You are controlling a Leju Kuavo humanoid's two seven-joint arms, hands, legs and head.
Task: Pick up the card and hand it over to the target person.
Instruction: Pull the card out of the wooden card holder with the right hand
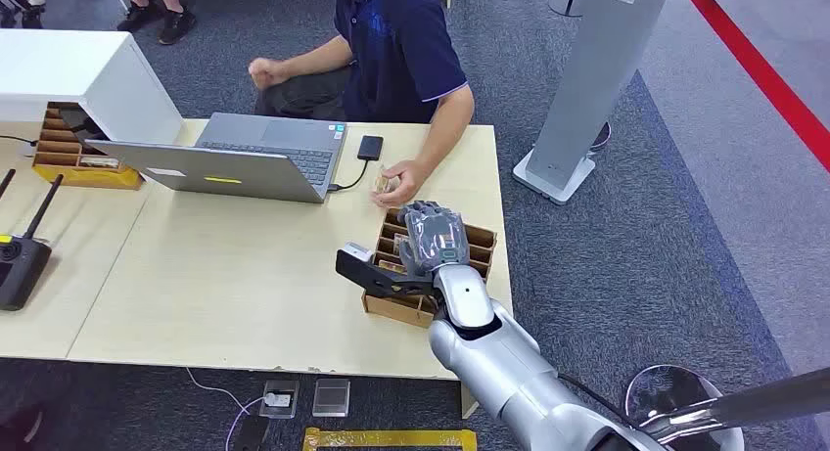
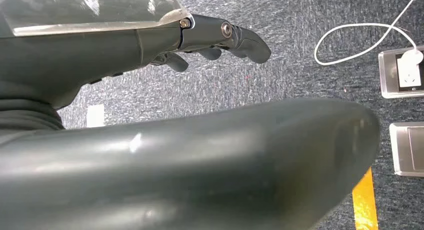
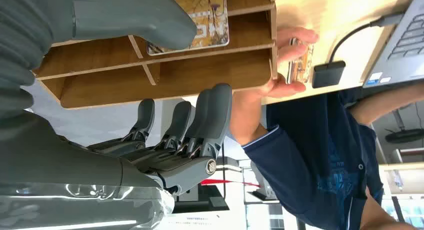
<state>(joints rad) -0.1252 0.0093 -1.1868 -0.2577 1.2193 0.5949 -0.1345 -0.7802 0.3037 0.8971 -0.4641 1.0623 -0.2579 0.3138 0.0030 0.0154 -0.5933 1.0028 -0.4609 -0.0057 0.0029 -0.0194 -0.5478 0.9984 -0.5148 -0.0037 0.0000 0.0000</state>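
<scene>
**One card under the right thumb, person just beyond the rack**

One card point(image 3: 200, 20) stands leaning in a compartment of the wooden rack point(image 3: 165, 83) at the table's point(image 1: 245, 275) right end. The right hand point(image 1: 433, 238) hovers over that rack, fingers point(image 3: 212, 115) spread on its outer side and thumb over the card, holding nothing. The card's long axis seems to follow the slot. The person's hand point(image 1: 399, 182), holding another card, rests just beyond. The left hand point(image 2: 215, 38) hangs over the floor, loosely extended and empty, so the right is clearly nearer.
</scene>
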